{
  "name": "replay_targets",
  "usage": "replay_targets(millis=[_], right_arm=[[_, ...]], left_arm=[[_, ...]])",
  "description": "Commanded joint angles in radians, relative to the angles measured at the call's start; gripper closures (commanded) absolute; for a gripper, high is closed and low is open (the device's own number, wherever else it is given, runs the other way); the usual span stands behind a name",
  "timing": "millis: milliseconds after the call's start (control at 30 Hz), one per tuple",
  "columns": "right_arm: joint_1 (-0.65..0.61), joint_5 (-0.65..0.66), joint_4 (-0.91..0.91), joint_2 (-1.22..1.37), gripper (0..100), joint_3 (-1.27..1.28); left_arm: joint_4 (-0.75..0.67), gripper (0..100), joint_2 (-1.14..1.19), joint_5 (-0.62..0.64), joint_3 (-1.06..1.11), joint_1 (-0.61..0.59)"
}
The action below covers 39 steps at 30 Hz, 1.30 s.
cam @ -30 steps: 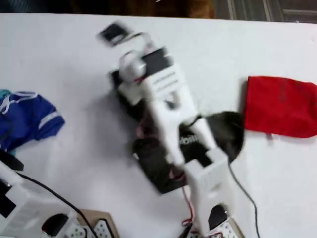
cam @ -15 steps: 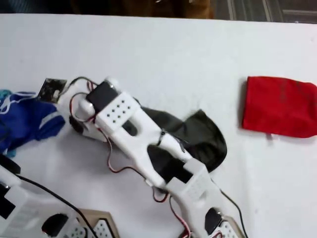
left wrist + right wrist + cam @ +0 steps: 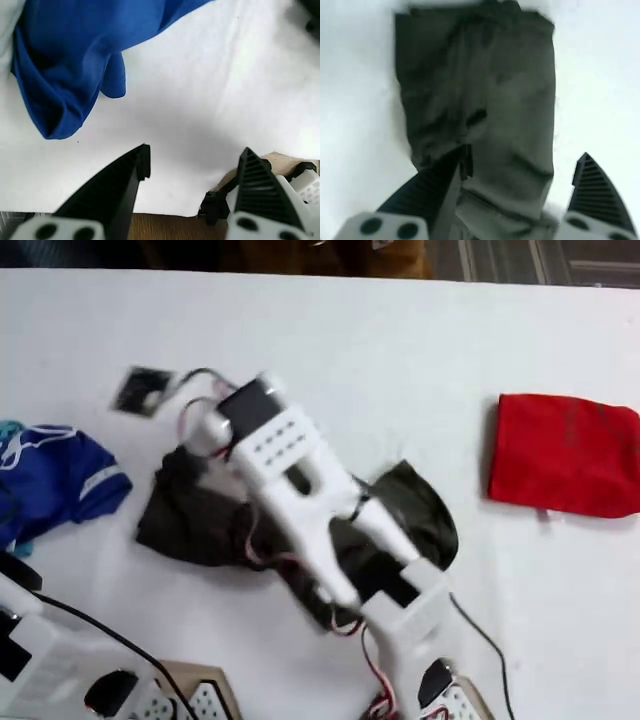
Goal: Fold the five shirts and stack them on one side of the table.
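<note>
Left gripper [image 3: 196,152]: jaws apart, empty, at the near table [image 3: 400,340] edge, with the blue shirt [image 3: 65,65] just beyond. Right gripper [image 3: 525,160]: jaws apart, straddling one end of the dark shirt [image 3: 485,90]. Its long axis runs straight away from my jaws. The right arm is nearer, so the fold is its job. The red shirt [image 3: 565,455] lies folded, well apart.

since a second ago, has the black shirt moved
Yes. One side of the black shirt has been drawn out toward the blue shirt, while the end facing the red shirt has also shifted a little that way.
</note>
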Motion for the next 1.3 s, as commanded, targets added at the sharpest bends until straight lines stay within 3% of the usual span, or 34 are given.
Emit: replay_targets(millis=[0, 133, 233, 500, 733, 900, 1133, 1267], right_arm=[[0.148, 0.060, 0.019, -0.045, 68.0, 0.072], [0.309, 0.132, 0.013, -0.044, 68.0, 0.147], [0.341, 0.169, 0.019, -0.051, 68.0, 0.215], [0.113, 0.095, -0.031, -0.044, 68.0, 0.305], [-0.087, 0.064, -0.162, -0.036, 68.0, 0.310], [-0.102, 0.064, -0.209, 0.059, 68.0, 0.301], [-0.125, 0.072, -0.208, 0.130, 68.5, 0.301], [-0.137, 0.072, -0.213, 0.128, 85.6, 0.301]], left_arm=[[0.008, 71, -0.055, -0.009, -0.002, -0.003], [0.008, 71, -0.054, -0.009, 0.004, -0.002], [0.008, 71, -0.051, -0.008, 0.005, 0.014], [0.008, 71, -0.055, -0.006, -0.016, 0.037], [0.005, 71, -0.049, -0.009, -0.110, -0.181], [-0.043, 71, -0.048, -0.058, -0.099, -0.276], [-0.043, 71, -0.048, -0.118, -0.044, -0.304], [-0.043, 71, -0.048, -0.115, -0.044, -0.295]])
